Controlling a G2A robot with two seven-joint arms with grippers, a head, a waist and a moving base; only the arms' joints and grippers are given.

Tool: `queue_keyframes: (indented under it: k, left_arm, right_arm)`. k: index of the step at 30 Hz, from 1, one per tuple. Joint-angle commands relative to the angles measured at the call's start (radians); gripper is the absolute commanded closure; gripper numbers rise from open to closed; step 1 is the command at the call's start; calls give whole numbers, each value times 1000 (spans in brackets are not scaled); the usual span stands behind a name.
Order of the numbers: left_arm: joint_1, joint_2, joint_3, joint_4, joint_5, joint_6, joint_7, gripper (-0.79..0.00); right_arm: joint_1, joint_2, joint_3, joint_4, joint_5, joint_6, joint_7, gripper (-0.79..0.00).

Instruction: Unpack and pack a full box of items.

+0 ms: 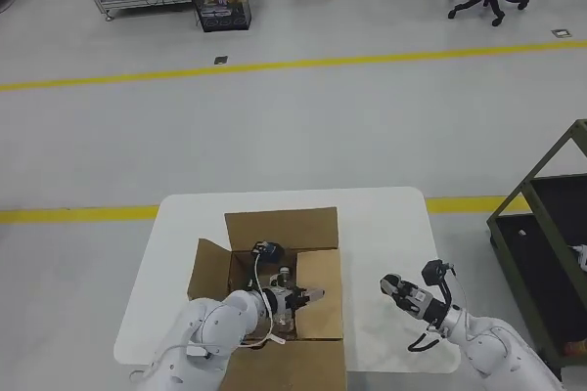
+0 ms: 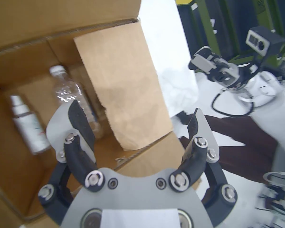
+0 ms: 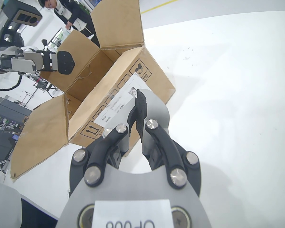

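Note:
An open cardboard box (image 1: pixel 274 230) (image 3: pixel 142 72) stands on the white table (image 1: pixel 382 225), three flaps folded out and the right one folded inward. Inside it lie a clear plastic bottle (image 2: pixel 68 93) with a white cap and a white spray bottle (image 2: pixel 26 124). My left gripper (image 2: pixel 135 115) (image 1: pixel 308 295) hovers open over the box's interior near its right flap (image 2: pixel 123 84), holding nothing. My right gripper (image 3: pixel 138 110) (image 1: pixel 396 288) is shut and empty above the bare table, to the right of the box.
A dark green metal rack (image 1: pixel 558 244) stands off the table's right edge. Yellow floor lines (image 1: pixel 274 66) run behind the table. Bare tabletop lies right of the box around the right gripper.

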Motion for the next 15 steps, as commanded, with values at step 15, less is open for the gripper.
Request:
queue_keyframes:
  k: [15]
  left_arm:
    - [-74, -5, 30, 161, -87, 65, 12, -785]
  right_arm:
    - [-41, 4, 32, -35, -1, 11, 9, 0]
